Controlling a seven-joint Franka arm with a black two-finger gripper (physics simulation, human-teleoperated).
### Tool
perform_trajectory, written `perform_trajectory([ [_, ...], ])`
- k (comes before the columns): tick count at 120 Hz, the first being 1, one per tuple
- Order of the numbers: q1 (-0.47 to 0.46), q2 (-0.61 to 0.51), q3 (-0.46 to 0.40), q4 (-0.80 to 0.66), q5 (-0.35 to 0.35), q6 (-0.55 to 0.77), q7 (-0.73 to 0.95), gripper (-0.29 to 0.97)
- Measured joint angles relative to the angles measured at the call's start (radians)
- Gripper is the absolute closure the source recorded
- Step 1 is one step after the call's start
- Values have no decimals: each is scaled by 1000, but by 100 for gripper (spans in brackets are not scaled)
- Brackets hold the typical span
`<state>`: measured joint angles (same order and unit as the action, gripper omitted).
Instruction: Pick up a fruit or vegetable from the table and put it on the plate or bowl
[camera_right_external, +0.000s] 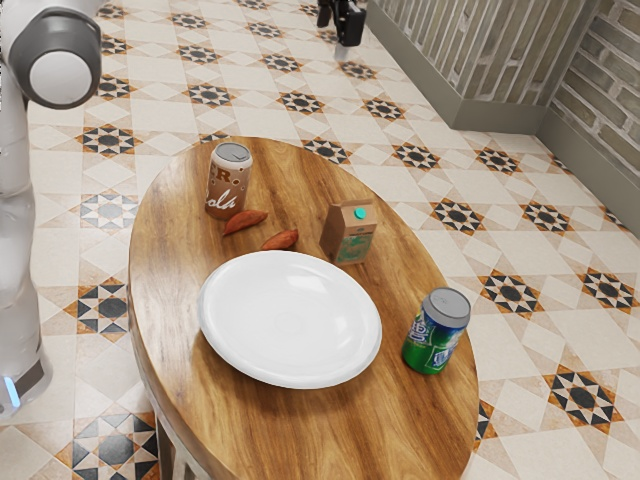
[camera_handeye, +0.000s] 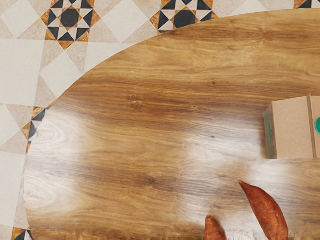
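Crowding is the likely trouble. Nearest, at the exterior view's lower right, stands one green aluminium can (camera_right_external: 435, 330). One round white plate (camera_right_external: 290, 318) lies mid-frame on the oval wooden bench (camera_right_external: 385, 425). Beyond it, two reddish-brown tapered sweet potatoes (camera_right_external: 280, 240) lie close together between one brown cardboard carton (camera_right_external: 349, 231) and one brown drink can (camera_right_external: 228, 180). A careless descent could knock either neighbour or catch both roots. The black pincer (camera_right_external: 341, 22) hangs at top centre, well apart; how wide it stands cannot be told.

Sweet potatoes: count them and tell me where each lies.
2. One sweet potato lies beside the brown can. The other sweet potato lies between the first and the carton, just past the plate's far rim. None looks hidden.
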<state>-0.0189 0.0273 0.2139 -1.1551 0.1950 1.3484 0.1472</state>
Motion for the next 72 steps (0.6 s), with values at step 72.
perform_trajectory([
  [72, -327, 57, -22, -127, -1, -116, -193, 0],
])
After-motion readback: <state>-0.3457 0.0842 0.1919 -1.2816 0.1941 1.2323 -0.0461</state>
